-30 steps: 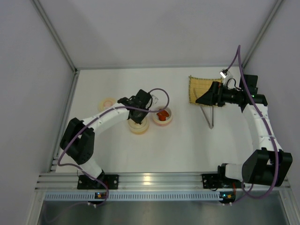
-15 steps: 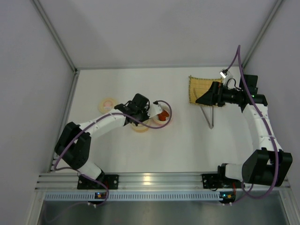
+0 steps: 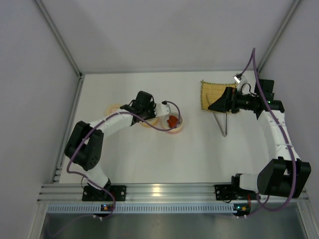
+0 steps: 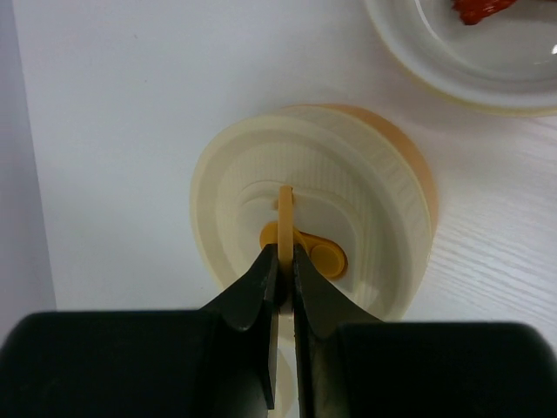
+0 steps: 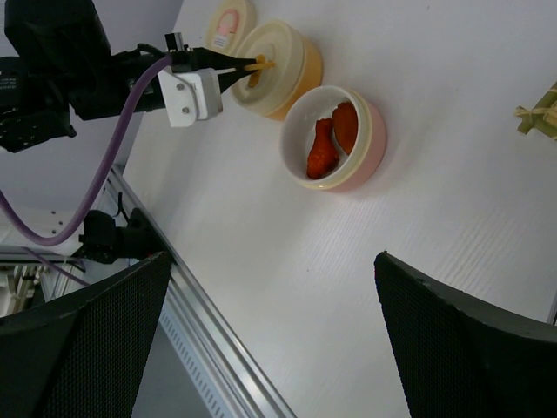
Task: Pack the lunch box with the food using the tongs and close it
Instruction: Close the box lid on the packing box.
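A cream lid (image 4: 348, 174) sits on the orange lunch box bowl (image 5: 306, 71). My left gripper (image 4: 285, 261) is shut on the lid's thin upright tab (image 4: 285, 209); from above, the left gripper (image 3: 153, 115) is over this bowl (image 3: 147, 122). Right beside it stands a pink bowl (image 3: 174, 130) holding red-orange food (image 5: 324, 148). The tongs (image 3: 222, 125) lie on the table at the right, just in front of my right gripper (image 3: 219, 104). My right gripper (image 5: 270, 340) hangs wide open above bare table with nothing between its fingers.
A small round lid with a pink centre (image 3: 112, 108) lies left of the bowls. The yellow bamboo mat (image 3: 210, 92) lies at the back right, partly under the right arm. Grey walls close in the table's left, back and right sides.
The left arm swung toward the back of the table, and the lidded orange bowl now shows further back, close beside the pink bowl. The right arm has not moved.
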You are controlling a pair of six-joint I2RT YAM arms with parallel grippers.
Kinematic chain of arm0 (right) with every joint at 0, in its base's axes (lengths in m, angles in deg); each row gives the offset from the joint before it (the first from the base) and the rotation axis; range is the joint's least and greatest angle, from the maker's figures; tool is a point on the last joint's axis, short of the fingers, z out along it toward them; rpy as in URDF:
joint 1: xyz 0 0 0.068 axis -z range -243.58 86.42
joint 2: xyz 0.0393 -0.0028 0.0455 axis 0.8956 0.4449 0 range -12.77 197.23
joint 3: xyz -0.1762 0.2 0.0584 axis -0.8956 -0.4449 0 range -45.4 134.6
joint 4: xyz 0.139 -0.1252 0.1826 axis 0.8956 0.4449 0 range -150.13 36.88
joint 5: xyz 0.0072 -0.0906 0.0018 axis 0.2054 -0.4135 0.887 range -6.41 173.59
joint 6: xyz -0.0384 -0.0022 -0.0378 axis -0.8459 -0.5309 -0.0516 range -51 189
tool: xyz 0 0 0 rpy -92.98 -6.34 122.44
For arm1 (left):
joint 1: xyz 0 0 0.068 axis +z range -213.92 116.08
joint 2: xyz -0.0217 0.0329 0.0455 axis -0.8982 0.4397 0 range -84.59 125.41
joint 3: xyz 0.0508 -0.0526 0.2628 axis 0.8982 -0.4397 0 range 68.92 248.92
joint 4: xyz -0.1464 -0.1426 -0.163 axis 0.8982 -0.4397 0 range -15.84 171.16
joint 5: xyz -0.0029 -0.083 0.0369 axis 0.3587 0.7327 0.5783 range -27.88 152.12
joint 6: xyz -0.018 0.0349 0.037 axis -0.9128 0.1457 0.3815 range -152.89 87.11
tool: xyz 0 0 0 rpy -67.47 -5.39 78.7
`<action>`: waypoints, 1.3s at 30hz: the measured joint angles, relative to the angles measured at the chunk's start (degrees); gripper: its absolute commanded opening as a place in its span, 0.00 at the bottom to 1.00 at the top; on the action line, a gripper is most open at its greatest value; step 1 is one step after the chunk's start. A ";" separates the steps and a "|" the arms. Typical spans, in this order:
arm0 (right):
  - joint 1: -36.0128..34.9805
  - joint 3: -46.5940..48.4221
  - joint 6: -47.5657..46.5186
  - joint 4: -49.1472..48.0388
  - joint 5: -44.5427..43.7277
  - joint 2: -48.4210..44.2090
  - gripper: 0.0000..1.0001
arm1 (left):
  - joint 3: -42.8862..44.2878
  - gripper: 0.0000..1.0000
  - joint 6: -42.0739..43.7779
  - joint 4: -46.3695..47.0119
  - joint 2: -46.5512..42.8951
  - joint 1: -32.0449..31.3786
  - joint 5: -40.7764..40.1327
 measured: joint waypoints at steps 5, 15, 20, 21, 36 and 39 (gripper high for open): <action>0.00 0.00 0.00 0.00 0.00 0.00 0.99 | 0.76 0.00 3.37 1.51 1.20 2.64 0.87; 0.00 0.02 0.04 0.00 0.00 0.07 0.99 | 3.85 0.17 3.67 -0.70 2.19 4.13 1.99; 0.00 0.02 0.07 0.00 0.02 0.07 0.99 | 5.60 0.30 2.89 -3.78 2.23 4.90 3.28; 0.00 0.02 0.09 0.00 0.02 0.07 0.99 | 6.03 0.35 2.80 -4.68 2.23 5.09 3.39; 0.00 0.02 0.15 -0.02 0.04 0.07 0.99 | 10.62 0.53 -0.90 -15.32 2.16 6.25 6.40; 0.00 0.02 0.20 -0.02 0.04 0.04 0.99 | 10.71 0.53 -2.12 -15.69 2.08 6.64 7.13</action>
